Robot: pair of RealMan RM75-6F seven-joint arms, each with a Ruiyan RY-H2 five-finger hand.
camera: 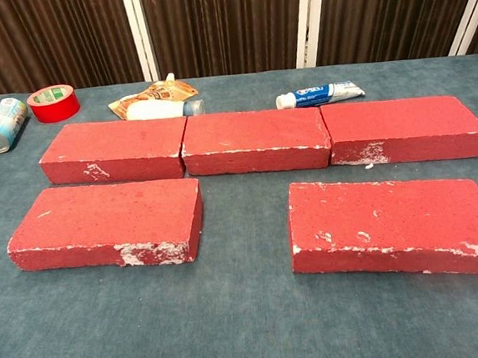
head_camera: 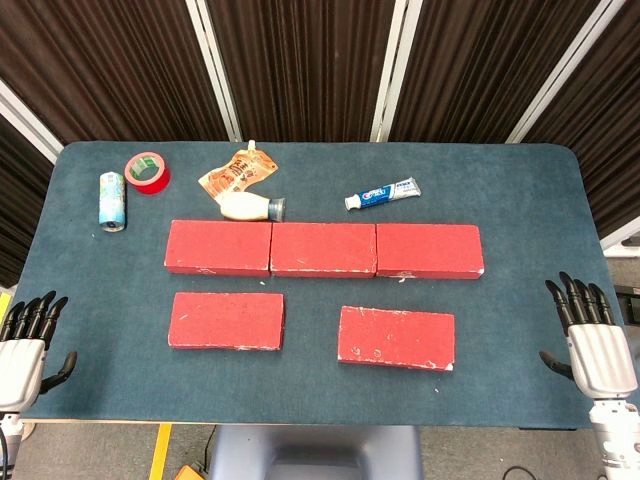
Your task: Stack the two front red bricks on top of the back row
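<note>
Three red bricks lie end to end as the back row (head_camera: 324, 249) (camera: 257, 140) across the middle of the table. In front of it lie two separate red bricks, the front left brick (head_camera: 226, 320) (camera: 107, 225) and the front right brick (head_camera: 396, 338) (camera: 394, 226), flat on the cloth with a gap between them. My left hand (head_camera: 24, 345) hangs at the table's front left corner, fingers apart, holding nothing. My right hand (head_camera: 590, 338) hovers at the front right edge, also with fingers spread and nothing in it. Neither hand shows in the chest view.
Behind the back row lie a can on its side (head_camera: 112, 200) (camera: 1, 125), a red tape roll (head_camera: 147, 172) (camera: 53, 102), an orange pouch (head_camera: 237, 172), a white bottle (head_camera: 250, 207) (camera: 162, 109) and a toothpaste tube (head_camera: 382, 193) (camera: 320, 95). The blue table cloth (head_camera: 520, 200) ends at a dark curtain.
</note>
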